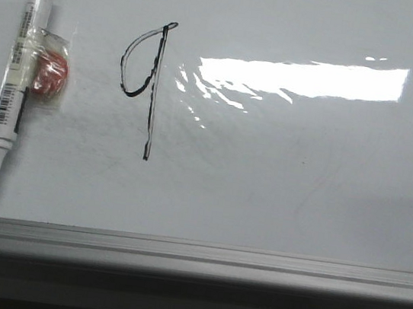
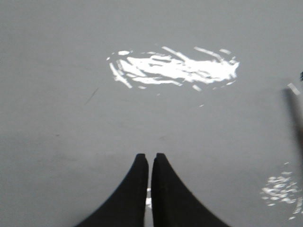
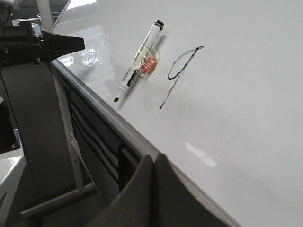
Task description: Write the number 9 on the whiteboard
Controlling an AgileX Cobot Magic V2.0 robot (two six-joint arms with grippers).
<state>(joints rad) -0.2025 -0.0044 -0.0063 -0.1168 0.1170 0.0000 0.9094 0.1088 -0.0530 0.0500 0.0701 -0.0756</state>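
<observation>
The whiteboard (image 1: pixel 278 195) lies flat with a bright glare patch and a grey frame edge along its near side. The number 9 (image 1: pixel 145 84) is drawn on it in thin black line, a narrow loop and a long stem; it also shows in the right wrist view (image 3: pixel 180 73). An uncapped white marker (image 1: pixel 18 74) with a red lump taped to it lies left of the figure, tip toward the near edge. My left gripper (image 2: pixel 150 156) is shut and empty above bare board. My right gripper (image 3: pixel 155 157) is shut and empty over the board's near edge. No gripper shows in the front view.
The marker also shows in the right wrist view (image 3: pixel 137 64). The other arm's dark gripper (image 3: pixel 57 45) shows past the board's corner. A metal stand and dark floor (image 3: pixel 61 156) lie below the frame edge (image 1: pixel 192 256).
</observation>
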